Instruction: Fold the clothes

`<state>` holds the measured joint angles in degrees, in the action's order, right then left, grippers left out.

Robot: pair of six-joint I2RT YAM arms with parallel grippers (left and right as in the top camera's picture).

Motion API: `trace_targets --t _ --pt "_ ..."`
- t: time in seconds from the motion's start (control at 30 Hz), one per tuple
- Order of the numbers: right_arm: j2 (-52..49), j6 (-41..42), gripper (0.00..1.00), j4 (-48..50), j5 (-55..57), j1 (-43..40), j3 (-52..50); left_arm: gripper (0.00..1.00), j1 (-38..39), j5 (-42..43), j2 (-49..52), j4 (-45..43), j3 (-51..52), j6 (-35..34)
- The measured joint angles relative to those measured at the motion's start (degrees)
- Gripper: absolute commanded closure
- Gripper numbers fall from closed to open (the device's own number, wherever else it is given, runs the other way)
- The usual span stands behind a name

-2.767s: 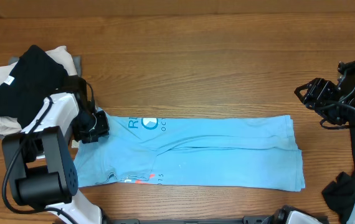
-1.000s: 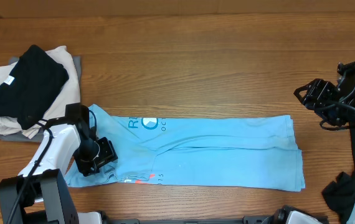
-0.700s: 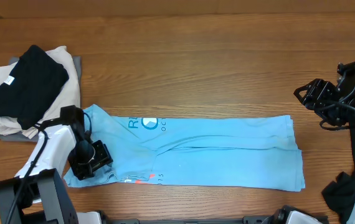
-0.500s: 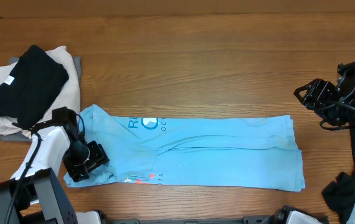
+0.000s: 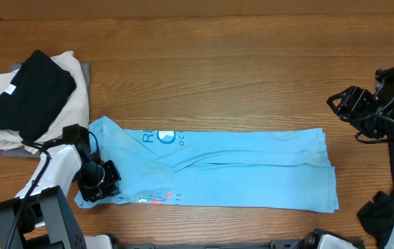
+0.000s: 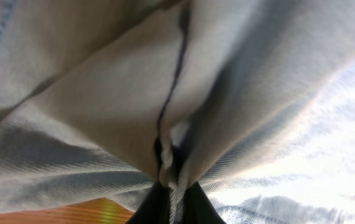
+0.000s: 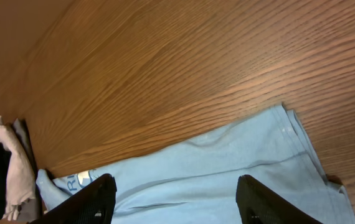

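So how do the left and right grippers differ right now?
The left gripper is shut, its fingers pinching a fold of the sky-blue fabric T-shirt at its left end; the right gripper is open and holds nothing. The left one sits low on the shirt; the right one hangs over the wooden table, apart from the shirt, off its right end. Both are black two-finger grippers.

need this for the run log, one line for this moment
left gripper: shut on shirt, left end | right gripper: open, off shirt | pile: far left
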<state>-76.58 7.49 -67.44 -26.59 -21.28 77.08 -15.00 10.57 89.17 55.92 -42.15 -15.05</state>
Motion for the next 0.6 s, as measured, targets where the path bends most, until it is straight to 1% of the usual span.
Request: trace_targets --t 0.17,0.2,0.27,0.3,0.33,0.43,0.6 --pt "0.0 0.0 0.34 0.0 0.0 0.0 0.0 0.88 0.0 2.1 0.0 3.6 -1.9 1.7" --pt "0.0 0.0 0.34 0.0 0.0 0.0 0.0 0.86 0.0 2.2 0.0 4.4 -2.6 1.9" --pt "0.0 0.0 0.34 0.0 0.0 0.0 0.0 0.79 0.0 2.3 -0.4 5.6 -4.1 2.2" --pt "0.0 0.0 0.34 0.0 0.0 0.0 0.0 0.78 0.0 2.3 -0.7 6.1 -4.8 2.3" --pt "0.0 0.0 0.34 0.0 0.0 0.0 0.0 0.8 0.0 2.3 -1.0 6.5 -5.5 2.4" --pt "0.0 0.0 0.34 0.0 0.0 0.0 0.0 0.96 0.0 1.7 -2.2 8.0 -7.7 2.6" --pt "0.0 0.0 0.34 0.1 0.0 0.0 0.0 0.96 0.0 1.0 -3.0 8.9 -9.3 3.2"
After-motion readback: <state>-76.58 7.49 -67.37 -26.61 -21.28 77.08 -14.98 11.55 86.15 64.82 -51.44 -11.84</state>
